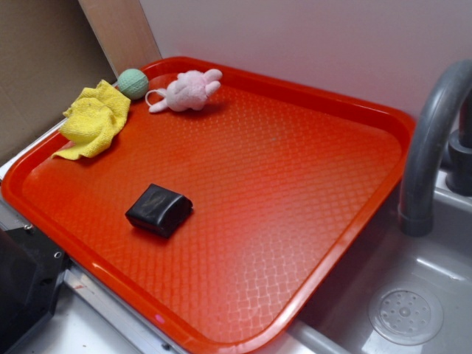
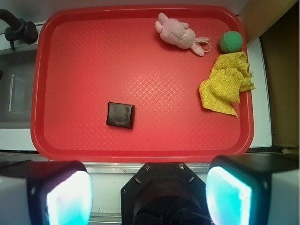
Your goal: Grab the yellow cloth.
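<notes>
Nearest the wrist lens, the claw [image 2: 149, 197] — two pale, glowing fingertip pads [image 2: 69, 199] spread wide apart at the bottom edge, nothing between them, poised short of the near rim of the big red textured plastic tray [image 2: 140, 152]. Not in the exterior view at all.

Further in, a small dark, glossy, squarish pouch-like item [image 2: 121, 115] lying alone toward the middle of the tray. At the far side, a pink plush bunny [image 2: 178, 35] on its side, and beside it a small green ball [image 2: 230, 41].

Target of the job: the bright yellow terry cloth [image 2: 226, 84], bunched and folded midway along one side of the tray, draped up onto the rim, its upper edge just beside the ball and apparently touching it. Well apart from the claw — approach not yet begun, by the look of it.

Likely handling: light, limp, easily compressed, no risk of breakage, fibres offering decent friction. Best hold probably on the raised, crumpled ridge [image 1: 94, 116] in the middle of the heap, pinched from above, rather than the flat corner trailing on the tray floor. Chief hazards: snagging only one thin layer, or nudging the ball aside on the way down.

Beyond the tray, a grey faucet [image 1: 431, 140] over a grey sink basin [image 1: 413, 295] set in the counter.
</notes>
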